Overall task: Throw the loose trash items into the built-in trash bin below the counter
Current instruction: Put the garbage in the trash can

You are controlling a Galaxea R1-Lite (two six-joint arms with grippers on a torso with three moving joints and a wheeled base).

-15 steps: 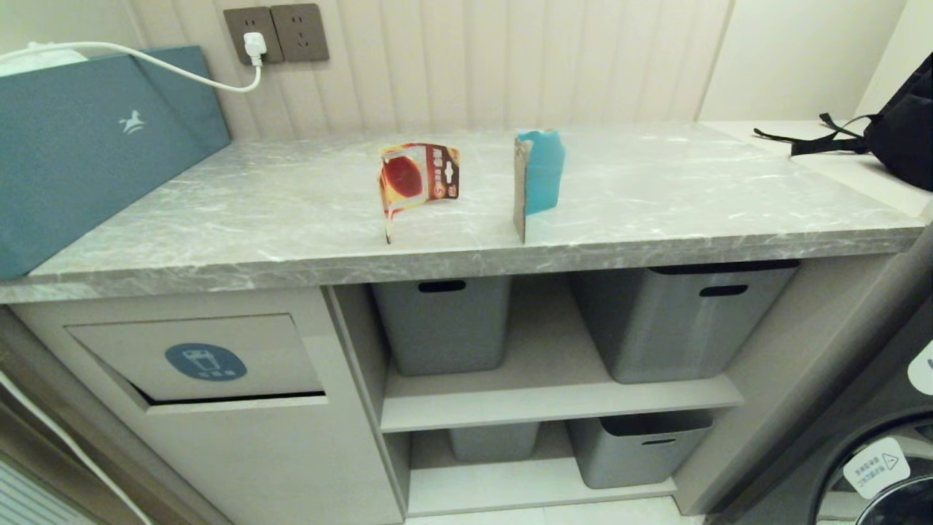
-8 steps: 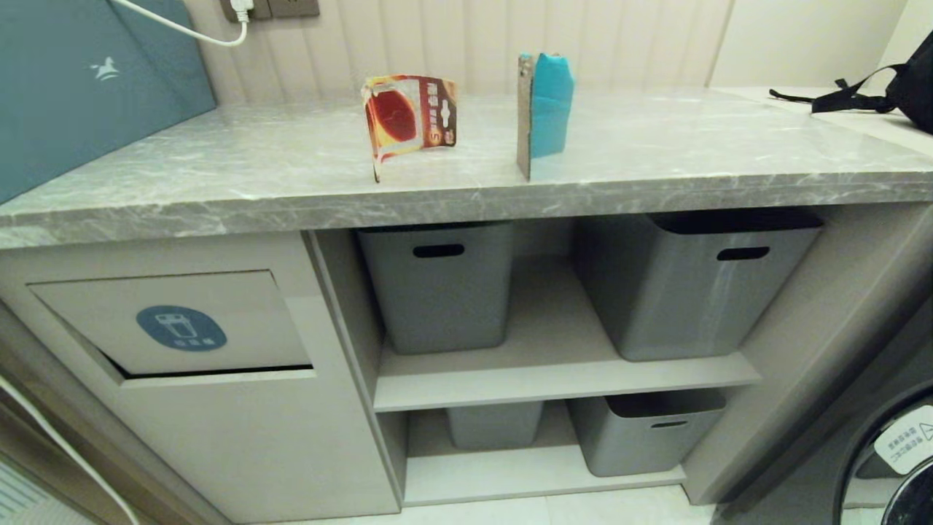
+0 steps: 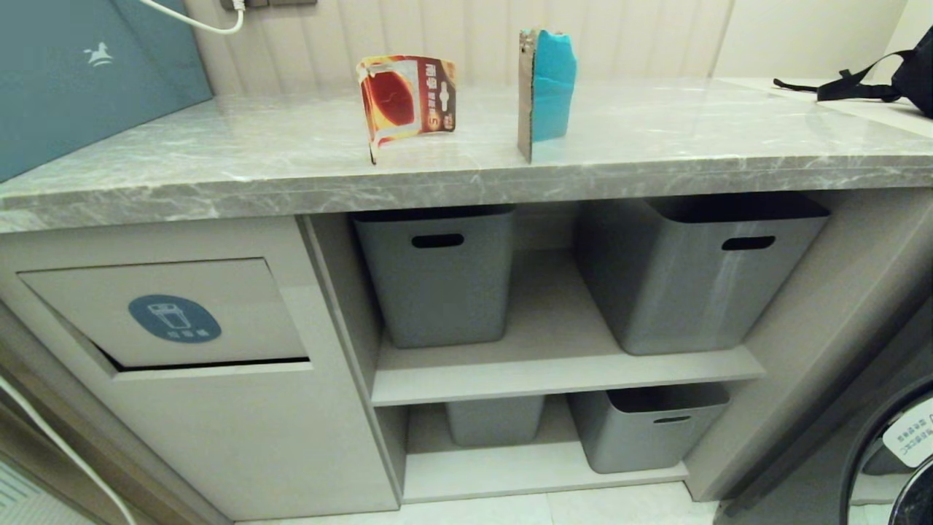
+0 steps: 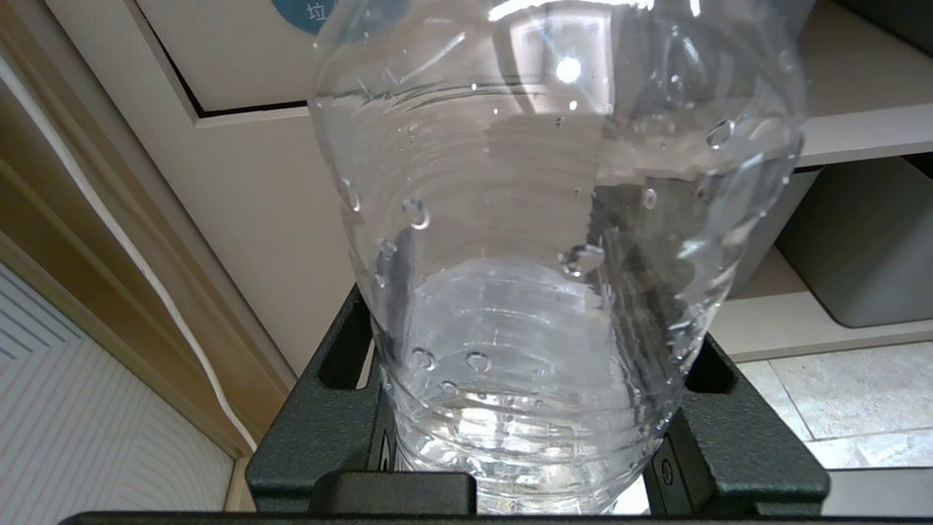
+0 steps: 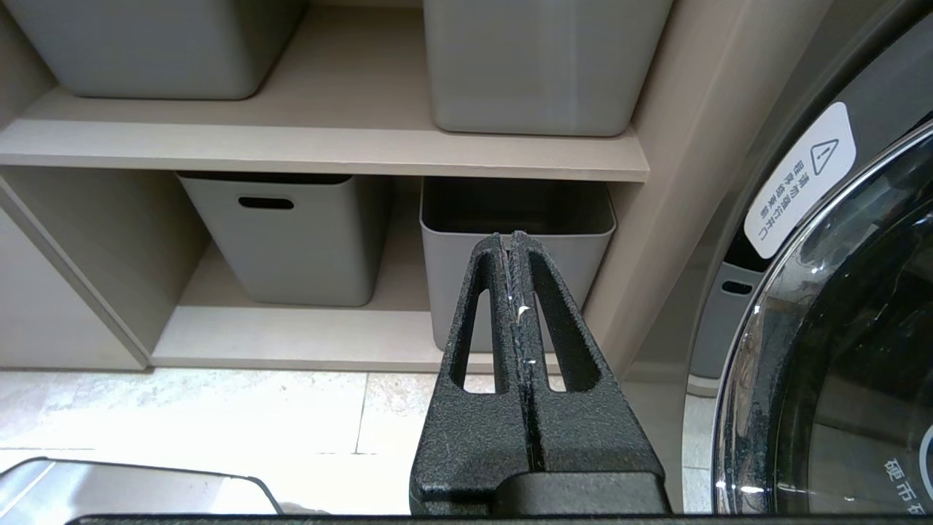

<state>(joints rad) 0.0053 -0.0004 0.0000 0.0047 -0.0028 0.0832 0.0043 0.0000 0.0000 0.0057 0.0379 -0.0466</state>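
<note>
The left hand (image 4: 539, 437) clamps the clear water bottle (image 4: 554, 240) near the trash bin flap (image 3: 164, 313) below the tabletop (image 3: 291, 168), where the blister card (image 3: 406, 98) and teal cardboard piece (image 3: 547, 87) stand mid-slab, and the right hand (image 5: 510, 244) is pressed closed, empty.

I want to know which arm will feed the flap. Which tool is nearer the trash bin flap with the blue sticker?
Left. The left tool, gripping the clear water bottle, faces the trash bin flap. The right tool, shut and empty, points at the lower grey storage bins beside the washing machine.
</note>
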